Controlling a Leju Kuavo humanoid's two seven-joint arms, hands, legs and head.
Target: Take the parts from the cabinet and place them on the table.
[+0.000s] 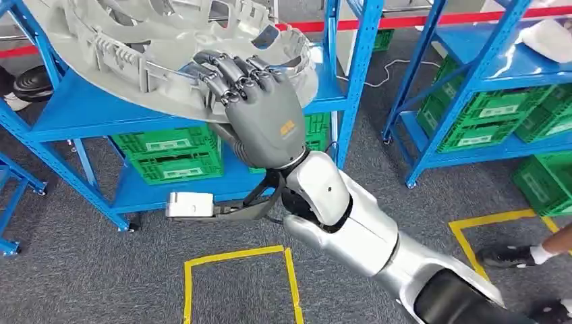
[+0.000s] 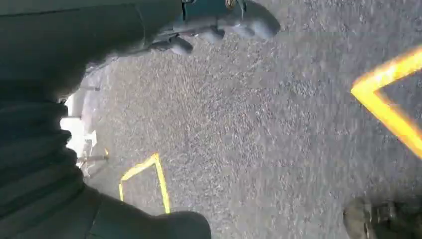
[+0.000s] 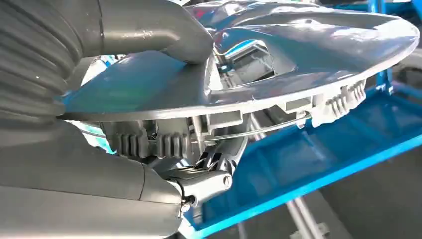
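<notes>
The part [image 1: 162, 61], a large grey disc-shaped moulding with ribs and clips on its upturned face, sits tilted over the upper blue shelf [image 1: 81, 111] of the cabinet, its near rim projecting past the shelf edge toward me. My right hand [image 1: 260, 111] grips that near rim: in the head view the fingers [image 1: 233, 74] curl over the top face, and in the right wrist view the thumb [image 3: 149, 30] presses one face while the remaining fingers close against the ribbed side, so the rim is clamped between them. In my judgement the step in hand is lifting the part clear of the shelf; done well, it calls for keeping the clamp firm, raising the rim before drawing back, and holding the disc level so that its far edge does not catch the blue upright [image 1: 354, 74]. My left hand [image 2: 219, 25] hangs above the grey floor [image 2: 259, 149], well apart from the part; its fingers are open. Green crates [image 1: 168, 155] occupy the lower shelf.
</notes>
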